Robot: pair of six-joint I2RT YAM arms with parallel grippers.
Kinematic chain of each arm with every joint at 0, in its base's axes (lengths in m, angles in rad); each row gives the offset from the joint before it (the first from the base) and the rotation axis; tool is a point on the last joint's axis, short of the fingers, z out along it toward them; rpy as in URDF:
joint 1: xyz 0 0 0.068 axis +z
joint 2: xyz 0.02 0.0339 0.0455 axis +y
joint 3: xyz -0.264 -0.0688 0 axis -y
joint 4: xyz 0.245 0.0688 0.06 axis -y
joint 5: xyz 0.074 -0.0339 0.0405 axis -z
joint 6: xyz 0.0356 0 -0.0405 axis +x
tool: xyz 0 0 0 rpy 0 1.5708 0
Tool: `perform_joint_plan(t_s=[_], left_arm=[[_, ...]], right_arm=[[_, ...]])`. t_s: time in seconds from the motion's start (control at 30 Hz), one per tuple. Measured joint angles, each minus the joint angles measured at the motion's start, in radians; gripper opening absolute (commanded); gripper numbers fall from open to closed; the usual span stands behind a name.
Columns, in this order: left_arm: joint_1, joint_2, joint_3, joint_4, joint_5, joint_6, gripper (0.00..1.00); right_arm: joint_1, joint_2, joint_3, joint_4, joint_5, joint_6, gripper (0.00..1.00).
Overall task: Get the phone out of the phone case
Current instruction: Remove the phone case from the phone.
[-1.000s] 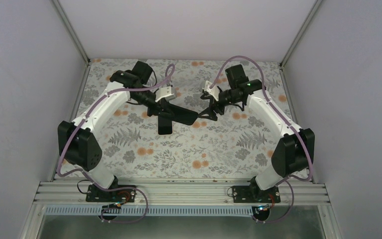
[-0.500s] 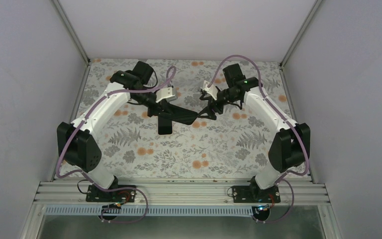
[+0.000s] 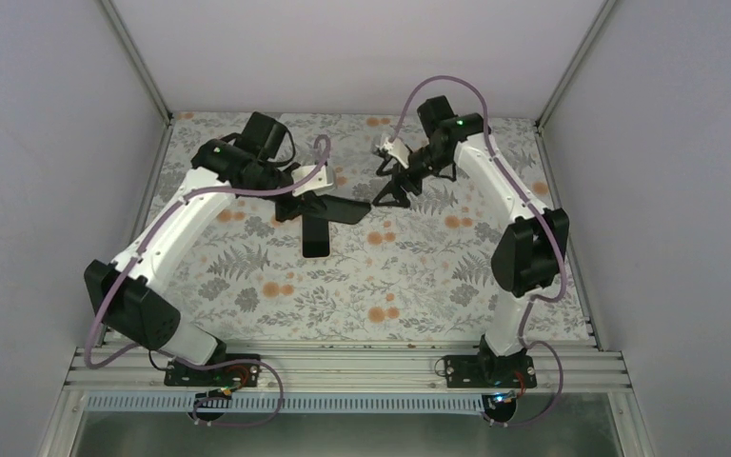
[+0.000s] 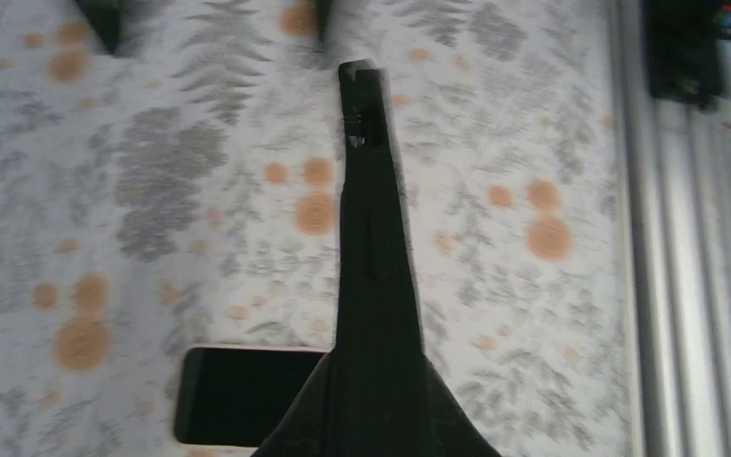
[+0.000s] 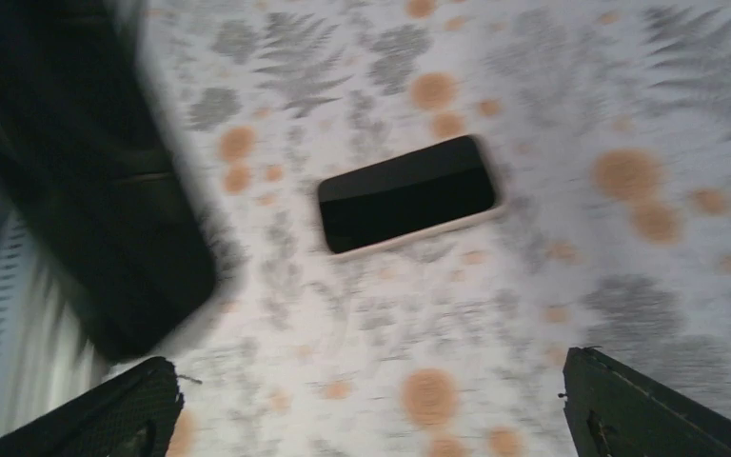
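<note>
The phone (image 3: 316, 236) lies screen up on the floral table, out of its case; it also shows in the left wrist view (image 4: 238, 395) and the right wrist view (image 5: 407, 193). My left gripper (image 3: 303, 204) is shut on the black phone case (image 3: 343, 208) and holds it in the air above the phone. In the left wrist view the case (image 4: 371, 238) shows edge-on, reaching out from my left gripper (image 4: 376, 424). My right gripper (image 3: 387, 193) is open and empty just right of the case's free end. In its wrist view, my right gripper (image 5: 371, 419) has its jaws wide apart, with the case (image 5: 86, 209) blurred at the left.
The floral tablecloth (image 3: 409, 286) covers the table. White walls close in the back and both sides. An aluminium rail (image 3: 343, 367) with the arm bases runs along the near edge and also shows in the left wrist view (image 4: 685, 286).
My right gripper has drawn away from the case's right end, toward the back. My left arm has raised the case slightly. The phone has not moved.
</note>
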Motion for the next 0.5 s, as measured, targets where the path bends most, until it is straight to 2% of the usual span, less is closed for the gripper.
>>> perform_joint_plan(t_s=[0.13,0.23,0.4,0.5], left_arm=[[-0.047,-0.058,0.000,-0.130,0.064,0.026,0.02],[-0.093,-0.089,0.000,-0.195,0.127,0.039,0.02],[-0.085,-0.097,-0.002,-0.221,0.138,0.050,0.02],[-0.077,-0.098,-0.021,-0.191,0.123,0.046,0.02]], right_arm=[[-0.037,0.084,0.132,0.066,0.065,0.001,0.98],[-0.068,0.116,0.161,0.120,0.114,0.005,0.98],[-0.095,0.111,0.149,0.129,0.132,-0.004,0.98],[-0.087,0.039,0.032,0.132,0.111,-0.021,0.97]])
